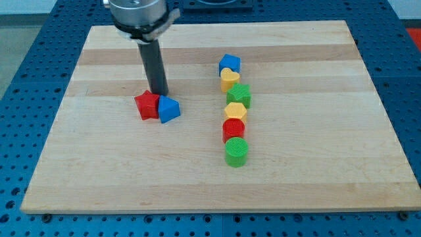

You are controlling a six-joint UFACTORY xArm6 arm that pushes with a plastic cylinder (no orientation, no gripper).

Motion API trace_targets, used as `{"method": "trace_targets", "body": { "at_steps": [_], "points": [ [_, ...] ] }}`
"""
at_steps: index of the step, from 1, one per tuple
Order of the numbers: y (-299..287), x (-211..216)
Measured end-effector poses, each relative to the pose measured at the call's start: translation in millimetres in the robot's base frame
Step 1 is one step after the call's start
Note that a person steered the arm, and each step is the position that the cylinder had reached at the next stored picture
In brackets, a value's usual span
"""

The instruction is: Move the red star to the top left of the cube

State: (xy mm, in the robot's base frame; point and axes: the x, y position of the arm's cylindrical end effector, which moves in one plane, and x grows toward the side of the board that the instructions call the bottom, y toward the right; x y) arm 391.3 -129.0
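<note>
The red star lies on the wooden board at the view's left of centre. It touches the left side of a blue triangular block. My tip stands just above both blocks, at the top edge of the seam between them, touching or nearly touching them. The rod rises from there to the arm's mount at the view's top.
A column of blocks runs down the view's right of centre: a blue block, a yellow heart, a green star, a yellow hexagon, a red cylinder, a green cylinder. The wooden board lies on a blue perforated table.
</note>
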Motion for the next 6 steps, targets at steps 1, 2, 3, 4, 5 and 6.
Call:
{"method": "trace_targets", "body": {
  "at_steps": [1, 2, 3, 4, 5, 6],
  "points": [
    [-65, 0],
    [-79, 45],
    [-49, 71],
    [27, 50],
    [61, 6],
    [61, -50]
  ]
}}
